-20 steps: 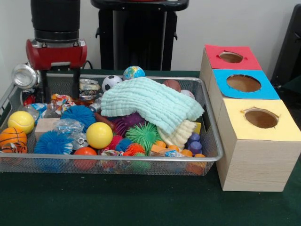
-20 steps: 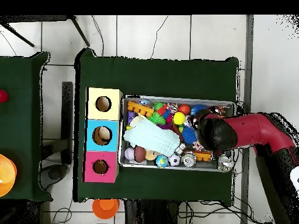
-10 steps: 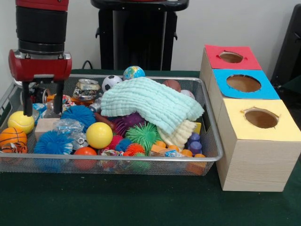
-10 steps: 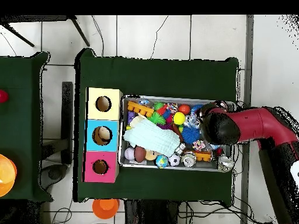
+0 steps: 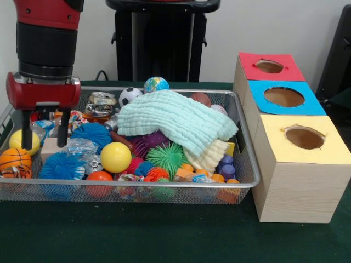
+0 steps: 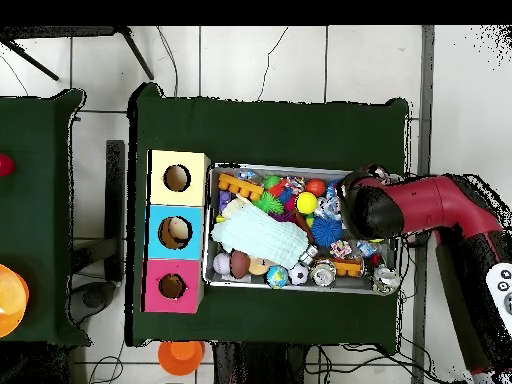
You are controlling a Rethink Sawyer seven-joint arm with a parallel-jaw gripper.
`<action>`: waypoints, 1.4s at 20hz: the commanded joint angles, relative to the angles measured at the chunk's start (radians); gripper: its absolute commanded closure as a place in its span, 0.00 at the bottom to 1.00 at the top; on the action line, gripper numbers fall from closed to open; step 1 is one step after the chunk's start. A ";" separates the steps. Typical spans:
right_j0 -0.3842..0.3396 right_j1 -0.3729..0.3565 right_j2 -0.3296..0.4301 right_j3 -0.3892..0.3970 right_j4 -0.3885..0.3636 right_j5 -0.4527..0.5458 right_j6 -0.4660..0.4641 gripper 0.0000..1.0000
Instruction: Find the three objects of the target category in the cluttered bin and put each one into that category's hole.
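Front view, from the left: the gripper (image 5: pixel 43 137) hangs over the left end of the bin (image 5: pixel 164 189), fingers spread wide and empty, pointing down at a slant. One fingertip sits in front of the tennis ball (image 5: pixel 22 141), the other just above the wood block (image 5: pixel 54 147). The basketball (image 5: pixel 13 162) lies below, against the front wall. The arm (image 5: pixel 46 38) leans above, wrist tilted, over the pile. Judging by that spacing, the tennis ball or the block is being lined up, though I cannot tell which category is wanted. Next come two blue spiky balls (image 5: pixel 90 133), a yellow ball (image 5: pixel 115 157) and a crushed can (image 5: pixel 102 102). A mint cloth (image 5: pixel 175 120) is draped over the middle, probably hiding more items. Soccer ball (image 5: pixel 129 95) and globe ball (image 5: pixel 156 84) rest at the back wall. Right of the bin stand the boxes: yellow hole (image 5: pixel 304 137) nearest, blue hole (image 5: pixel 283 97), red hole (image 5: pixel 269 66) farthest, all well apart from the gripper.
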 commanded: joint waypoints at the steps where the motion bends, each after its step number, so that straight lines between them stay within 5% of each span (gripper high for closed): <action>1: 0.025 0.074 -0.071 -0.068 -0.120 0.007 -0.271 0.00; 18: 0.122 0.091 -0.182 -0.145 -0.235 0.067 -0.260 0.00; 28: 0.137 0.166 -0.220 -0.190 -0.205 0.099 -0.271 0.00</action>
